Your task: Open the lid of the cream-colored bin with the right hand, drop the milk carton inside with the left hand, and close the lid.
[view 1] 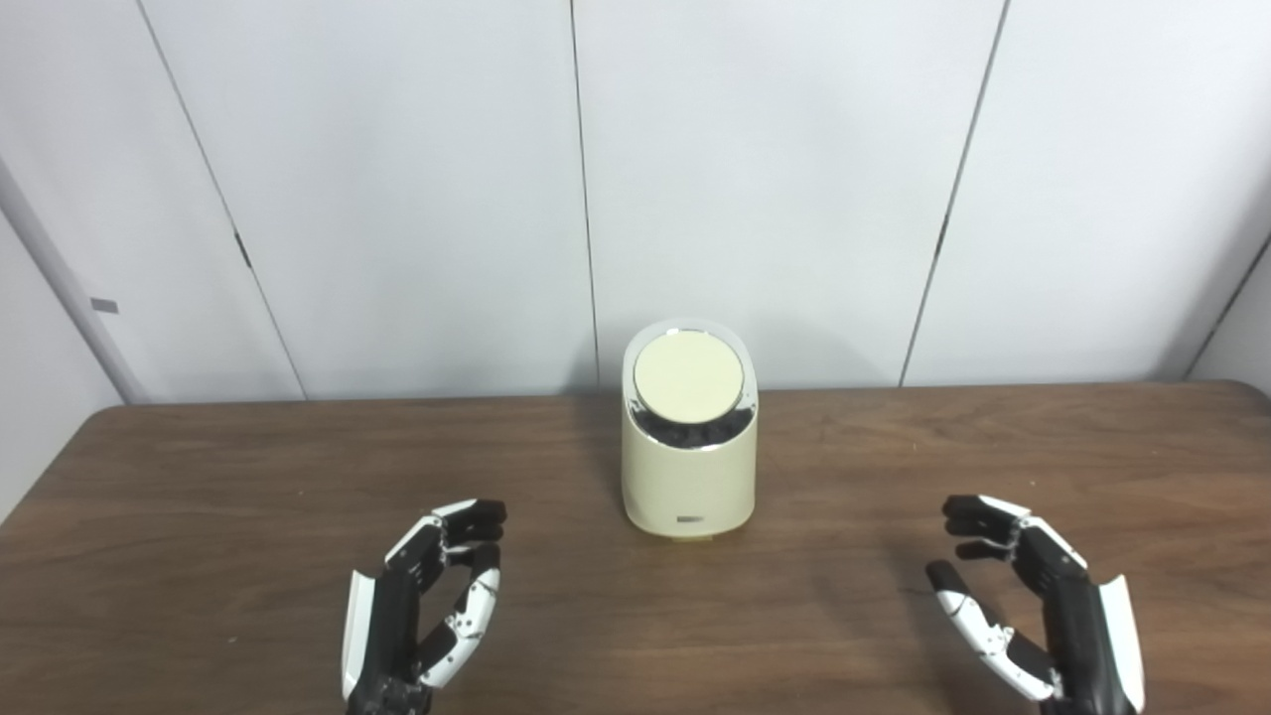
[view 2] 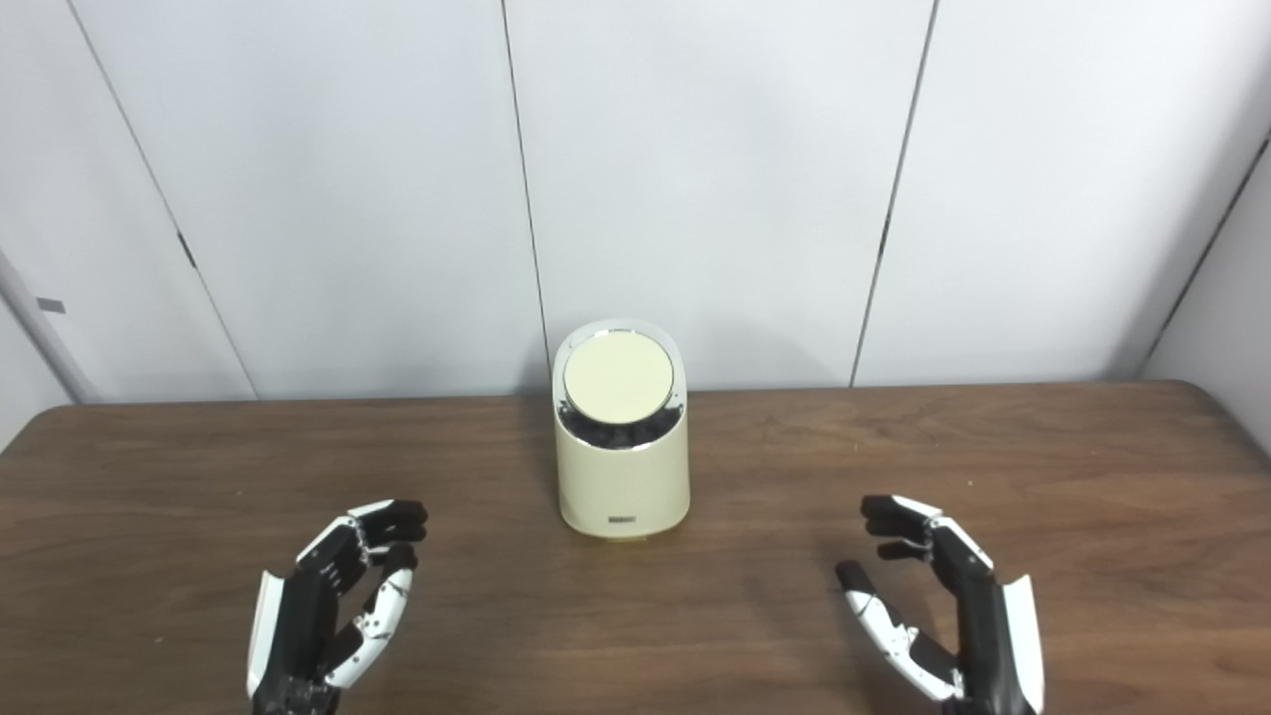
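Note:
A cream-colored bin stands upright at the middle of the brown table, close to its far edge. Its round cream lid sits down in a chrome rim and tilts toward me. No milk carton shows in either view. My left hand hovers low at the front left, fingers curled apart, holding nothing. My right hand mirrors it at the front right, fingers spread and empty. Both hands are well short of the bin, one on each side.
The brown wooden table spans the whole width, with its far edge against white wall panels. A grey strip and small tag show on the wall at the left.

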Controlling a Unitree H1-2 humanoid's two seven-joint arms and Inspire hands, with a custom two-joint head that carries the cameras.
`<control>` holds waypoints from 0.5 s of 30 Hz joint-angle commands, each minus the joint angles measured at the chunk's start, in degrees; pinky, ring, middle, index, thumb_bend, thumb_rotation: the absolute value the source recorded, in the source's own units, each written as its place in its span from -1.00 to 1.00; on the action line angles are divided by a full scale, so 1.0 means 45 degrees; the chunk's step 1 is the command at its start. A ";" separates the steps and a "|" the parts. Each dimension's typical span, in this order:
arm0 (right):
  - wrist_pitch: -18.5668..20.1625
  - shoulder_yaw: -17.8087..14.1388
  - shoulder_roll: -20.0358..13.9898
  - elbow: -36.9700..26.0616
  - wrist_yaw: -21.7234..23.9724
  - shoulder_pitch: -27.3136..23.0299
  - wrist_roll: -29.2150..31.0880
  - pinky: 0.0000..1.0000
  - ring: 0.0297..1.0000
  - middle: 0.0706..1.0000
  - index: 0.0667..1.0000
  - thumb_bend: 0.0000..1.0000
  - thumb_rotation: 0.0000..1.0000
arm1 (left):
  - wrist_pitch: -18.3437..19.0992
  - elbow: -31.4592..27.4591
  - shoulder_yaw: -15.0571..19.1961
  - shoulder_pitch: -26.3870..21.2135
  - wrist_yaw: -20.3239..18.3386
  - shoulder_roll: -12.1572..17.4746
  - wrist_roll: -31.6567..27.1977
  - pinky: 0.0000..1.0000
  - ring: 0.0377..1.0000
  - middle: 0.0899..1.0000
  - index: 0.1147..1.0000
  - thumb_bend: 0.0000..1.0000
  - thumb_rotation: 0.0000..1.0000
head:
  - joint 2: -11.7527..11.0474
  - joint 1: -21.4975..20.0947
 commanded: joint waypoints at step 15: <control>-0.0853 -0.0191 0.0241 0.0448 0.0009 -0.0143 0.0248 0.13 0.31 0.32 0.29 -0.54 -0.55 | -0.0362 -0.0087 0.0493 -0.0049 0.0699 -0.0123 0.0356 0.12 0.27 0.28 0.25 -0.51 -0.47 | 0.0062 0.0117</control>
